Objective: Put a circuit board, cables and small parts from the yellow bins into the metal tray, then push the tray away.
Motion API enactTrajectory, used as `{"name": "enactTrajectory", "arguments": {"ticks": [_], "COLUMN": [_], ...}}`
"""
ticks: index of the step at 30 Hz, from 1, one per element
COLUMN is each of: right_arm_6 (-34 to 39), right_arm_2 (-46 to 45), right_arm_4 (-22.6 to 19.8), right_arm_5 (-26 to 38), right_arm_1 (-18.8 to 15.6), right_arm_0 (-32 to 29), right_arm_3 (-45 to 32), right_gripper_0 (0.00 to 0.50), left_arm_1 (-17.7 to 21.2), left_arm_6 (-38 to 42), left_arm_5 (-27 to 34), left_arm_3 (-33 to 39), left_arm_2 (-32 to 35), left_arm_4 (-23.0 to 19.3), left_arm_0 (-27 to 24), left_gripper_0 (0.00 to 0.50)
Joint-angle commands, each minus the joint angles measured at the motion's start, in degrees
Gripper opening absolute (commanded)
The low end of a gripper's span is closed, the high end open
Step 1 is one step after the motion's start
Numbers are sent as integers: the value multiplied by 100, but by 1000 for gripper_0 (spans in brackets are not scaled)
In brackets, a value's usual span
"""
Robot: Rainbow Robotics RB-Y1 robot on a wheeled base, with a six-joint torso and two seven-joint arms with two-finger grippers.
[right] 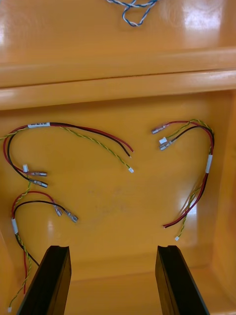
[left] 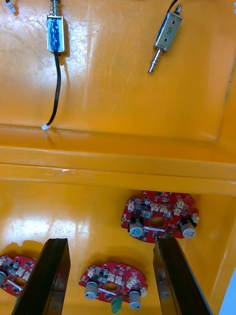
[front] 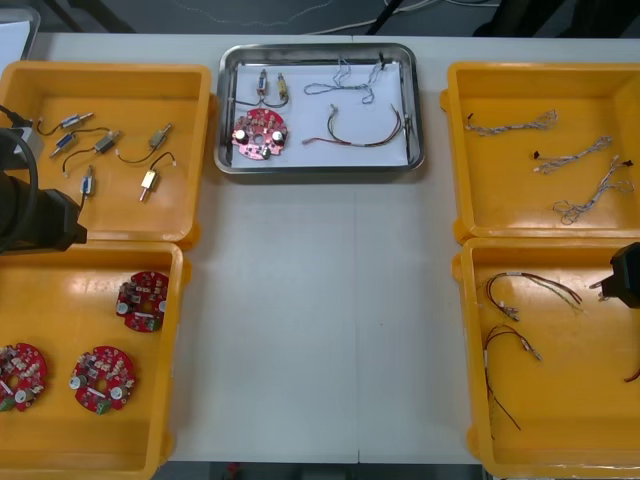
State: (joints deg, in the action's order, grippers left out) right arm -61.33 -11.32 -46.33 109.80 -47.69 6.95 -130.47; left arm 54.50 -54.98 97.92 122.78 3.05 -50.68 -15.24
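Left jaws stand apart, a round red circuit board (left: 110,284) between them; right jaws apart before red and yellow cables (right: 78,135).

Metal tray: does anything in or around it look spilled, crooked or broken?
Nothing stands out. The metal tray sits square between the yellow bins, with its circuit board, cables and small metal parts inside its rim. The left end effector hangs open over the spare boards, the right end effector open over the red and yellow cables.

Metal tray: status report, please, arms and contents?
Both jaws open, empty. Left arm over circuit boards, right arm over red and yellow cables. Metal tray holds circuit board, cables, small metal parts.
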Motion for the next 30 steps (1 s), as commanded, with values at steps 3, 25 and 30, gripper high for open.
{"name": "enactTrajectory", "arguments": {"ticks": [3,25,30], "right_arm_6": [69,-230,-248], "right_arm_2": [-186,-186,-195], "right_arm_4": [150,396,396], "right_arm_5": [20,-213,-266], "right_arm_1": [278,586,577], "right_arm_0": [-133,-133,-133], "right_arm_3": [-101,-154,-233], "right_gripper_0": [500,500,500], "left_arm_1": [237,237,237], "left_arm_6": [128,128,128], "left_arm_5": [-10,-10,-10], "left_arm_3": [158,158,158], "left_arm_2": [187,187,187], "left_arm_4": [-38,-38,-38], "left_arm_0": [82,82,82], "left_gripper_0": [500,500,500]}}
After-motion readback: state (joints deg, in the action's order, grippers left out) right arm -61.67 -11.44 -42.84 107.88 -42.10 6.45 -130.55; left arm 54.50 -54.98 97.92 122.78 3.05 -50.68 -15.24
